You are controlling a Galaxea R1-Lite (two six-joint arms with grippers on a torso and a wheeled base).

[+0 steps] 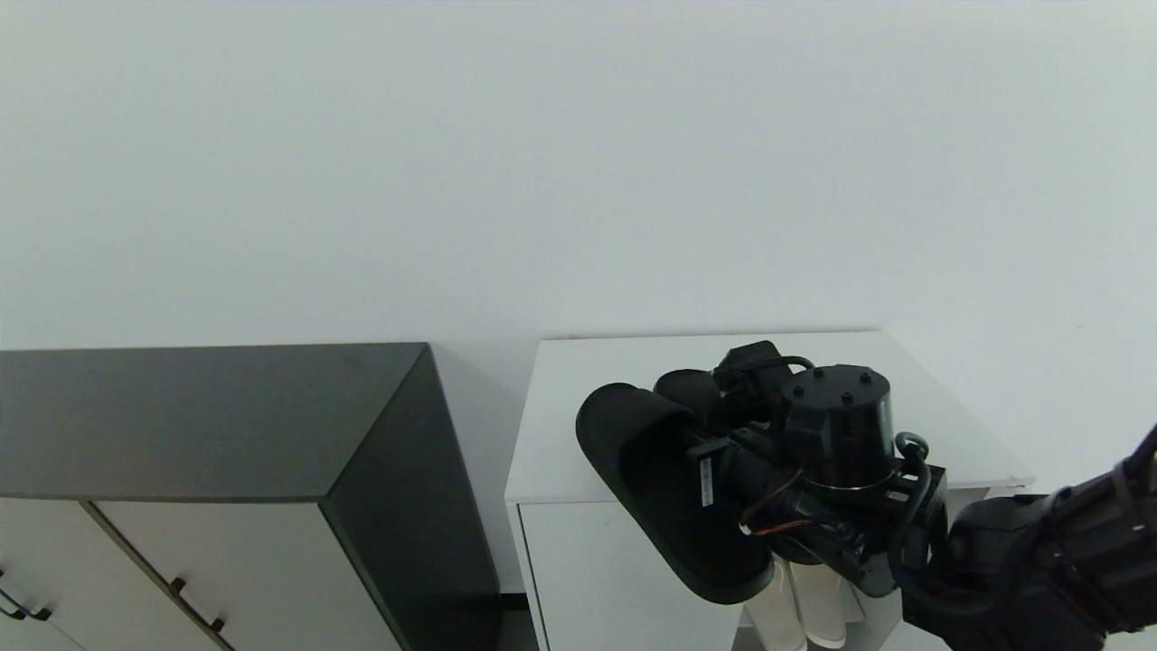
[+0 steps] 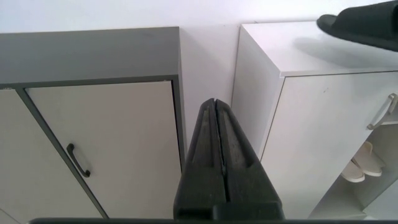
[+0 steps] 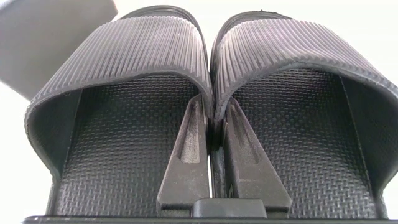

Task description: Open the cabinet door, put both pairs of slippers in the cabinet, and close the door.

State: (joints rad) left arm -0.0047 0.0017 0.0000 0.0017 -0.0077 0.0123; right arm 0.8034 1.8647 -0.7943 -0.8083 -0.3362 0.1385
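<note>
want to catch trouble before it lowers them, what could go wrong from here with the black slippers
1. The right gripper pinches only the touching inner strap edges of the black slippers; one could slip free on the way down.
2. They hang over the white cabinet top, so the long soles might catch its front edge.
3. Inside, white slippers already sit low and may get knocked.

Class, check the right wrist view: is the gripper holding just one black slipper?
No, the right gripper pinches the touching inner walls of two black slippers together.
</note>
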